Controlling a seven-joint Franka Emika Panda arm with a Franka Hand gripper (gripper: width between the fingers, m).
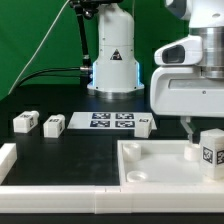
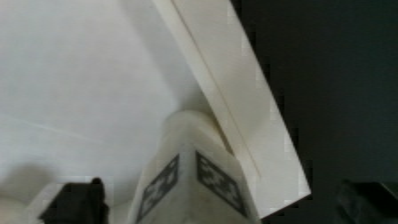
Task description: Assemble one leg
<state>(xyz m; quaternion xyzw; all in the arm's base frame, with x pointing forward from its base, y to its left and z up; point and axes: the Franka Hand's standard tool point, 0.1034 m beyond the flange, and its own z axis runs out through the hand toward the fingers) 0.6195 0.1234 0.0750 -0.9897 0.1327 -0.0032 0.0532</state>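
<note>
A leg (image 1: 210, 151), a small white block with square tags, stands upright in the large white tray-like part (image 1: 160, 168) near its corner at the exterior view's right. In the wrist view the leg (image 2: 192, 170) shows two tagged faces and sits beside the tray's raised wall (image 2: 231, 90). My gripper (image 1: 198, 138) hangs right over it. In the wrist view the gripper (image 2: 217, 206) is open. Its dark fingertips (image 2: 75, 202) stand wide on either side of the leg, with gaps showing.
Three more loose legs lie on the black table: two at the exterior view's left (image 1: 24, 122) (image 1: 53, 125) and one by the marker board's end (image 1: 145, 124). The marker board (image 1: 112, 121) lies mid-table. The arm's base (image 1: 113, 60) stands behind.
</note>
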